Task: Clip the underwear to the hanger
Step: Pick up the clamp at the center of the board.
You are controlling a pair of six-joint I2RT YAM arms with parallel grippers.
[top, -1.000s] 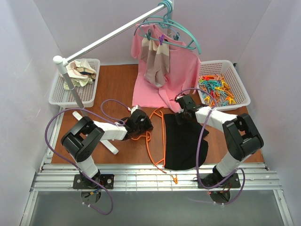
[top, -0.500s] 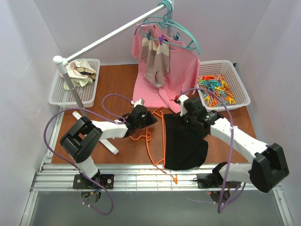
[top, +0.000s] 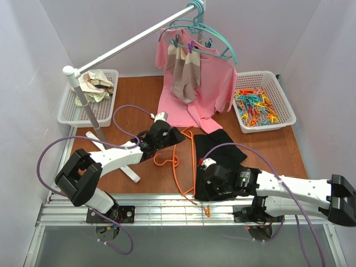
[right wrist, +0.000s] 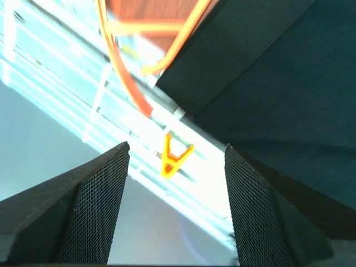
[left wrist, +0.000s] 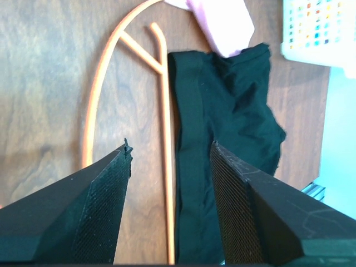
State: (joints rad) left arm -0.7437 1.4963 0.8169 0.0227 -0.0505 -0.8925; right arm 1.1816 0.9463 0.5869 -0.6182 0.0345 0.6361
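Observation:
The orange hanger [top: 176, 172] lies flat on the brown table, its long bar against the left edge of the black underwear [top: 225, 158]. My left gripper [top: 178, 136] hovers open above the hanger's top end; in the left wrist view the hanger bar [left wrist: 165, 167] and the underwear [left wrist: 228, 128] run between its fingers without touching them. My right gripper [top: 204, 192] is open over the underwear's near edge. Its wrist view shows an orange clip [right wrist: 173, 156] on the metal rails between the fingers, with the underwear [right wrist: 272, 83] and hanger [right wrist: 125, 78] beyond.
A white basket of coloured clips [top: 258, 105] stands at the back right. A pink shirt [top: 214, 89] and a beige-striped cloth hang from teal hangers [top: 206, 33] on the rail. Another basket [top: 89, 97] with cloths sits back left. The orange clip [top: 207, 211] lies on the near rails.
Both grippers went from shut to open. The right arm swung from the underwear's far edge down to its near edge. The left gripper shifted slightly up and away from the hanger's hook.

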